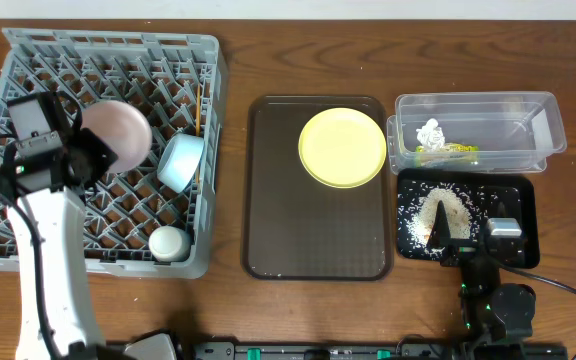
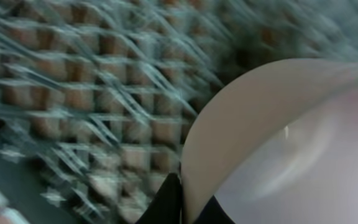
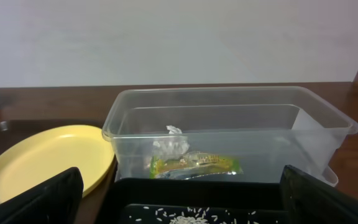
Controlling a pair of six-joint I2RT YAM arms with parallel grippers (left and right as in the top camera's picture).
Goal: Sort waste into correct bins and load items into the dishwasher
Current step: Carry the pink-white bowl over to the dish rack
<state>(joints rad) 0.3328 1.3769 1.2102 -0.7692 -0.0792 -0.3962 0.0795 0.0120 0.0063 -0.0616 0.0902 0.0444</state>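
The left pincer (image 1: 90, 152) is clenched on the rim of the pink bowl (image 1: 118, 132). In the left wrist view, the thin edge of this bowl is seen pinched between the two dark fingers, although that view is much blurred. The bowl is held tilted over the middle of the dish rack (image 1: 108, 42); whether it touches the pegs cannot be told.

Inside the rack, the blue bowl (image 1: 180, 162) is laid on its side just right of the pink one. The cup (image 1: 168, 243) is placed near the front right corner. The chopsticks (image 1: 198, 108) are seen close to the right wall, behind the blue bowl.

The rack is set at the left end of the table (image 1: 268, 50), and the brown tray (image 1: 313, 235) is found in the middle. The yellow plate (image 1: 342, 147) is resting on its far right part.

At the right, the tissue (image 1: 430, 131) and the wrapper (image 1: 448, 152) are lying together in the clear tub (image 1: 548, 125). The black tray (image 1: 523, 195) is set just in front of the tub, and the rice (image 1: 444, 208) is heaped and scattered on its left half.

The right pincer (image 1: 471, 236) is released, with its jaws spread wide. It is kept low over the near edge of the black tray and is turned toward the tub.
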